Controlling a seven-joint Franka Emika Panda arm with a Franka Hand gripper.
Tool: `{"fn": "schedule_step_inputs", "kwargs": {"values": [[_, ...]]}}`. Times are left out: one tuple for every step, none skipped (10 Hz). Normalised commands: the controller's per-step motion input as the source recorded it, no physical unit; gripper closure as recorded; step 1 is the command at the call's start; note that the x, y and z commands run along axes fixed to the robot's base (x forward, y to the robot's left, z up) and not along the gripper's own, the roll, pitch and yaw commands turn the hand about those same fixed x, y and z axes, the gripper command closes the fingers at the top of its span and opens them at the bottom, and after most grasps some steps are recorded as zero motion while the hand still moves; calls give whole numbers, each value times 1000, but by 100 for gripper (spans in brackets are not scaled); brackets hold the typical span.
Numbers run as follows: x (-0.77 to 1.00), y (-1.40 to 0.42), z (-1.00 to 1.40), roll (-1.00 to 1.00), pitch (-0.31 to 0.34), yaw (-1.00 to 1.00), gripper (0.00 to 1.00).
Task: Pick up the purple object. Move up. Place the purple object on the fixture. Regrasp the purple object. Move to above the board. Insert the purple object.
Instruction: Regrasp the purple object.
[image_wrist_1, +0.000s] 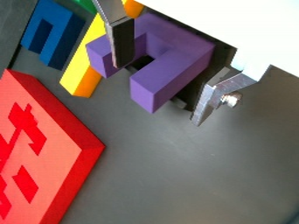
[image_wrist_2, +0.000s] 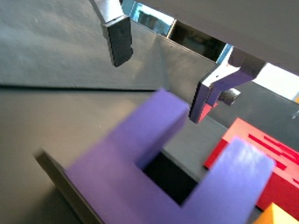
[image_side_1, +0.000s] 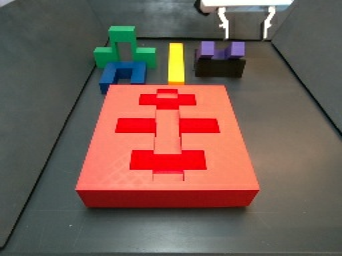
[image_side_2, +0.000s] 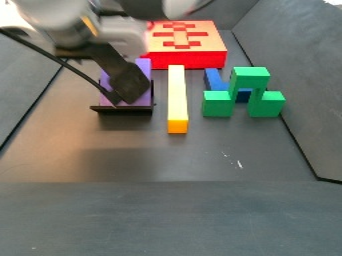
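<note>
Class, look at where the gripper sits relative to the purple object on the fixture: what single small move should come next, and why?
Probably a short descent. The gripper hangs open above the purple object, which sits in the fixture with prongs up. In a wrist view the fingers flank the block without touching it, so lowering would bring the pads alongside it for the regrasp.

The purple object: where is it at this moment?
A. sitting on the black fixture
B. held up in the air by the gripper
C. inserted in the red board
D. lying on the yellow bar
A: the purple object sits on the fixture, with the open gripper above it.
</note>
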Motion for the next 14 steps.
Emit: {"fn": "schedule_step_inputs", "kwargs": {"values": [[0,0,214,797,0,0,0],[-49,-111,189,829,0,111,0],[-314,-349,194,1000,-114,91,0],[-54,-231,63,1000,-100,169,0],[-43,-183,17,1000,-80,171,0],[-43,-183,14,1000,-100,177,0],[-60,-180,20,1000,-71,151,0],[-89,-183,11,1000,0,146,0],[-51,-160,11,1000,0,146,0],[-66,-151,9,1000,0,134,0],[-69,-149,9,1000,11,123,0],[0,-123,11,1000,29,97,0],[0,-111,14,1000,31,94,0],[0,-111,14,1000,34,94,0]]}}
